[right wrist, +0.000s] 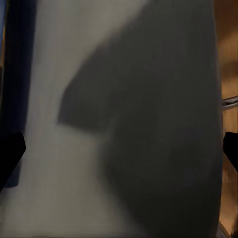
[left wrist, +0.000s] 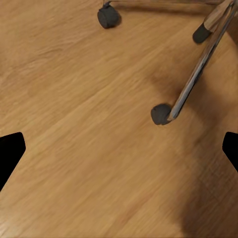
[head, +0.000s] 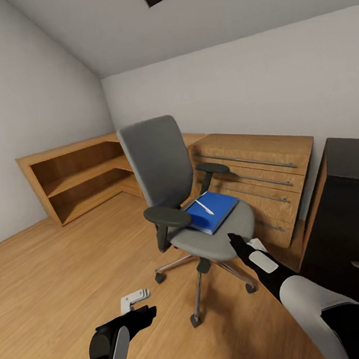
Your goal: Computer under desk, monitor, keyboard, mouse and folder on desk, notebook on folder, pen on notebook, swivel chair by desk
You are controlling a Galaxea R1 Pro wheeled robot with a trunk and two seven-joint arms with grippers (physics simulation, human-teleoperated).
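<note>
The swivel chair [head: 169,169] stands mid-room with its grey seat [right wrist: 99,148] facing me. On the seat lies the bright blue folder [head: 212,211], and the white pen [head: 204,206] rests on top of it. My right gripper [head: 234,241] [right wrist: 119,153] hovers open just above the seat's front edge, close to the folder's near corner. My left gripper [head: 142,309] [left wrist: 119,153] hangs open low over the wooden floor, beside the chair's metal base [left wrist: 191,79] and a caster [left wrist: 160,114]. The desk [head: 351,161] shows at the right edge. Computer, monitor, keyboard, mouse and notebook are out of view.
A light wooden drawer chest [head: 259,179] stands against the wall right behind the chair, with a gap between it and the desk's side. A low open wooden shelf [head: 79,179] fills the left corner. Bare wooden floor [head: 58,288] stretches to the left of the chair.
</note>
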